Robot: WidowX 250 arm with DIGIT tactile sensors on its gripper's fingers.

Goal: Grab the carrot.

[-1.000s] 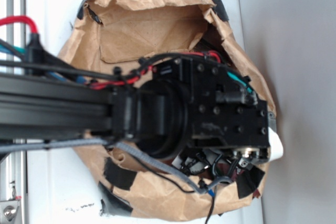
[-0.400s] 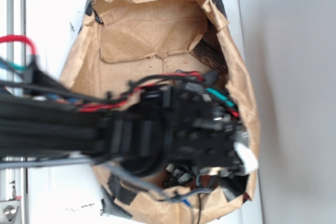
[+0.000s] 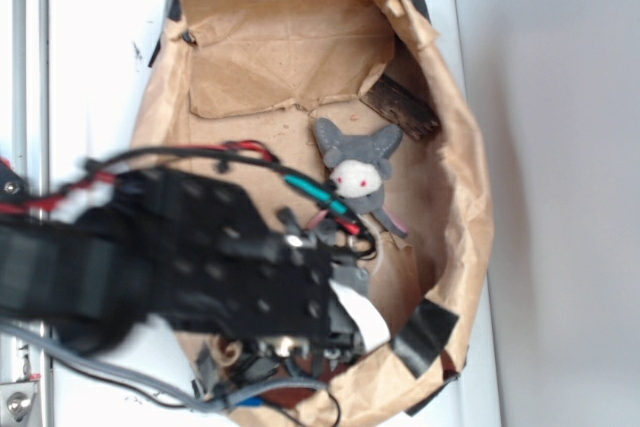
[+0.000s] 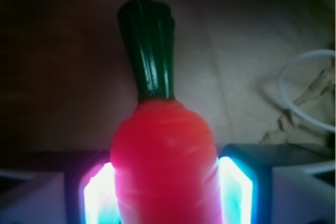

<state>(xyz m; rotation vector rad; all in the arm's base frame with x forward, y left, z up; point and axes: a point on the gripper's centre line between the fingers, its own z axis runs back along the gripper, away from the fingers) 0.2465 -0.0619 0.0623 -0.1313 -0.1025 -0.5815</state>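
In the wrist view the carrot (image 4: 164,166) fills the centre of the picture, standing between the two fingers of the gripper (image 4: 165,190). Its thick orange body sits squarely in the gap, with one glowing pad (image 4: 97,195) pressed against its left flank and the other against its right, so the jaws are closed on it from both sides. The dark green stub (image 4: 149,51) points up and away from the fingers, clear of them and slightly tilted to the left. The pointed end is out of sight below the picture's edge.

In the exterior view the black arm reaches in from the left over the lower part of a crumpled brown paper bag (image 3: 290,57) that lies open on a white surface (image 3: 95,37). The gripper (image 3: 345,322) hangs over the bag's lower rim, blurred, and the carrot cannot be made out there because the arm's body covers it. A small grey-and-white plush bunny (image 3: 358,169) lies inside the bag, above and to the right of the gripper, apart from it. A thin white cable loop (image 4: 310,93) shows at the right edge of the wrist view.
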